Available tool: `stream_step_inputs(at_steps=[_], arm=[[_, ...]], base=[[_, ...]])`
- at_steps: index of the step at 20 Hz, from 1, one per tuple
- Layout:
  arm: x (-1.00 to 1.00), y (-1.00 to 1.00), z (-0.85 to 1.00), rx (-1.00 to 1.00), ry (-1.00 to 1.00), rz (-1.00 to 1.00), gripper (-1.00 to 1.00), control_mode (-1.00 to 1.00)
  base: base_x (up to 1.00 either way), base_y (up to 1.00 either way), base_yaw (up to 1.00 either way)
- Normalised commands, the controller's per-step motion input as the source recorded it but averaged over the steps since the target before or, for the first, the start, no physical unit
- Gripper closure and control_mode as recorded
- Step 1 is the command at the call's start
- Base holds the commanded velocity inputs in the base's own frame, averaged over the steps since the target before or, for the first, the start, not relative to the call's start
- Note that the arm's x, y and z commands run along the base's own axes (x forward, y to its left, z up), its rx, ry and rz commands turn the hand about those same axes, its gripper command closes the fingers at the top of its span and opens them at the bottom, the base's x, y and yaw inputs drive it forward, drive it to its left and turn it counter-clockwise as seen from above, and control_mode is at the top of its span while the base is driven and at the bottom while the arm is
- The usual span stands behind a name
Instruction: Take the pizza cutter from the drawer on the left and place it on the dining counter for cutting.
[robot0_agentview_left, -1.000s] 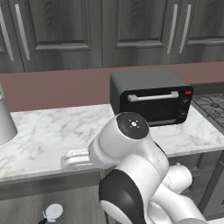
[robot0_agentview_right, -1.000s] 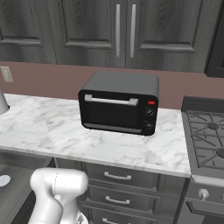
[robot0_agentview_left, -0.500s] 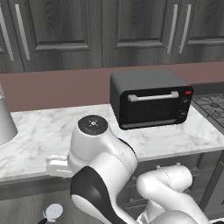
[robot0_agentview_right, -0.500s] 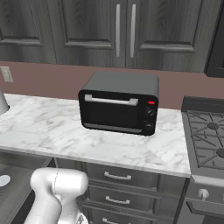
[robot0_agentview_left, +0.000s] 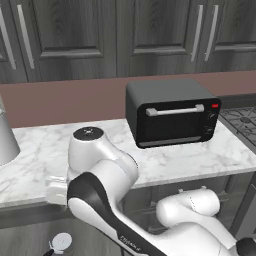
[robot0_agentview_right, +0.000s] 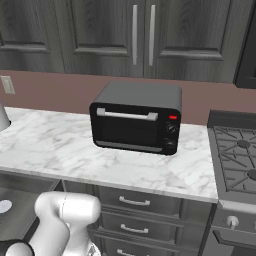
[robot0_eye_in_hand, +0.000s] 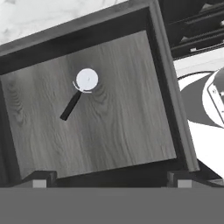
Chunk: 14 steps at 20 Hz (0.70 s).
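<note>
The drawer (robot0_eye_in_hand: 113, 127) stands pulled open below me, its grey wood-grain floor seen from above in the hand view. On that floor lies the pizza cutter (robot0_eye_in_hand: 80, 91), its round silvery wheel toward the counter and its short black handle slanting away. The wheel also shows as the pizza cutter (robot0_agentview_left: 61, 241) low left of my arm and as the pizza cutter (robot0_agentview_right: 4, 206) at the left edge. My gripper (robot0_eye_in_hand: 111, 178) hangs open well above the drawer, its fingertips (robot0_eye_in_hand: 41, 177) wide apart with nothing between them. The dining counter is out of view.
A black toaster oven (robot0_agentview_left: 172, 113) stands on the marble counter (robot0_agentview_left: 40, 150) under dark wall cabinets (robot0_agentview_right: 142, 35). A stove (robot0_agentview_right: 240, 155) is at the right and closed drawers (robot0_agentview_right: 135, 202) sit under the counter. A silvery vessel (robot0_agentview_left: 5, 140) is at the far left.
My arm's upper joints have swung leftward across the left base view. The toaster oven and counter stay where they were.
</note>
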Motion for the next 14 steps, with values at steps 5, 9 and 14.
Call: stream_step_inputs(at_steps=[5,9,14], arm=[[0.03,0.31,-0.33,-0.01,0.18,0.00,-1.00,-1.00],[0.00,0.44,-0.16,-0.03,0.08,0.00,-1.00,-1.00],[0.01,0.50,-0.09,-0.05,0.03,0.00,-1.00,-1.00]], base=[[0.00,0.00,0.00],[0.00,0.00,0.00],[0.00,0.00,0.00]])
